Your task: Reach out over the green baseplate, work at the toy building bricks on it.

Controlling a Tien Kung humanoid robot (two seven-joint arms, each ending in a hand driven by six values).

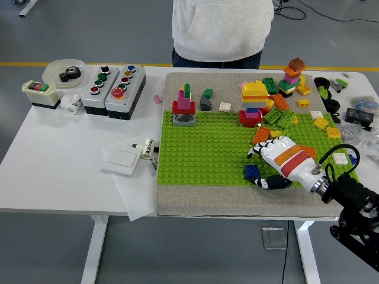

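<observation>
Reaching in from the lower right, our right hand (277, 165) lies over the green baseplate (201, 148) near its front edge, fingers loosely spread and holding nothing. We see a blue brick (251, 172) just left of the hand, between fingers and thumb, and an orange brick (260, 135) just beyond the fingertips.

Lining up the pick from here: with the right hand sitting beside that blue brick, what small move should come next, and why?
Probably ease the right hand a little left and down, toward the blue brick. The fingers look spread and hold nothing, the brick lies just left of them on the green baseplate near its front edge, and nothing blocks the way.
</observation>
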